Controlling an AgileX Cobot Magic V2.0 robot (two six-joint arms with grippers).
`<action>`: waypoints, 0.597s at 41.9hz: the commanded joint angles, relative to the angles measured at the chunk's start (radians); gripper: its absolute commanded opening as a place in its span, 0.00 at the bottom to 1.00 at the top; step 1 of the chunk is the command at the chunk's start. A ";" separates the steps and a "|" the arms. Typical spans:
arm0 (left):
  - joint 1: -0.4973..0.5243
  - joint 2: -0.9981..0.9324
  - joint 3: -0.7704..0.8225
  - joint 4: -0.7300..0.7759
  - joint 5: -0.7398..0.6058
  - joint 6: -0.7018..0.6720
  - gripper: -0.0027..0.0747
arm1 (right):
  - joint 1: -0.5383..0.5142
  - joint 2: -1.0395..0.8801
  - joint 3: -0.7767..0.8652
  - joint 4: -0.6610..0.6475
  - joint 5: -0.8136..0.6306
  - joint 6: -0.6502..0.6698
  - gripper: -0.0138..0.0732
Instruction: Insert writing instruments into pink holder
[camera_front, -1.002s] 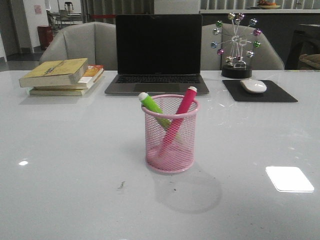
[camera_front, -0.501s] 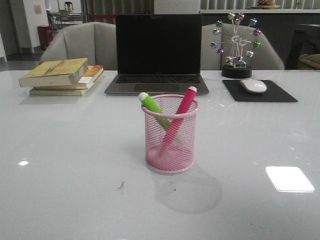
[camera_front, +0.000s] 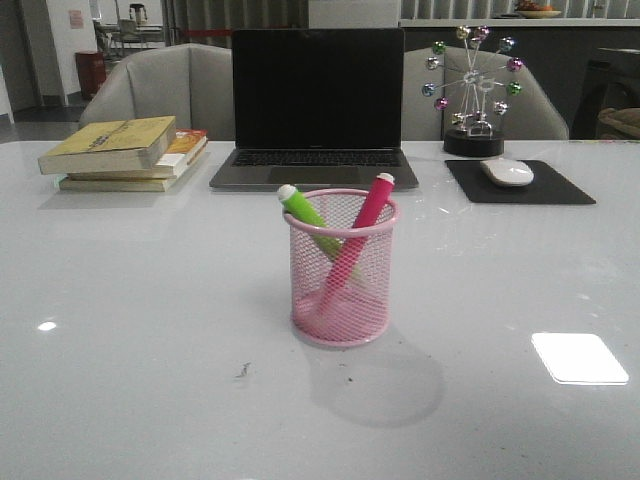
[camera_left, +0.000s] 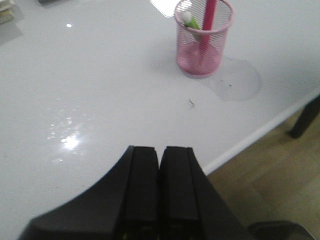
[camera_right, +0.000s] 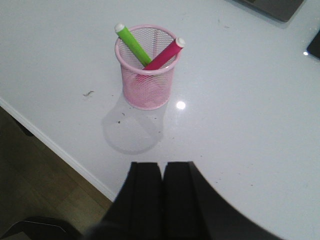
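An office desk setting: laptop (camera_front: 318, 105), stacked books (camera_front: 125, 152), mouse (camera_front: 507, 172) on pad, upholstered chairs (camera_front: 165, 92).

1. One pink mesh cup (camera_front: 341, 268) stands on the table (camera_front: 140, 300).
2. Two markers sit in the cup: one green marker (camera_front: 304, 210) and one pink marker (camera_front: 366, 212).
3. One laptop (camera_front: 317, 105) is open at the back.
4. Three books (camera_front: 125, 152) lie in one stack, as far as the spines show.
5. One mouse (camera_front: 507, 172) rests on one black mouse pad (camera_front: 555, 186).
6. One desk ornament with coloured balls (camera_front: 472, 90) stands behind the pad.
7. Two grippers show, one in each wrist view: left (camera_left: 160, 172) and right (camera_right: 162, 187), both closed with nothing between the fingers.
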 joint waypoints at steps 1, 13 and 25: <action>0.092 -0.052 0.024 -0.005 -0.185 -0.006 0.15 | -0.003 -0.003 -0.028 -0.011 -0.068 -0.005 0.23; 0.387 -0.326 0.372 -0.103 -0.684 -0.006 0.15 | -0.003 -0.003 -0.028 -0.011 -0.068 -0.005 0.23; 0.495 -0.462 0.518 -0.126 -0.716 -0.006 0.15 | -0.003 -0.003 -0.028 -0.011 -0.068 -0.005 0.23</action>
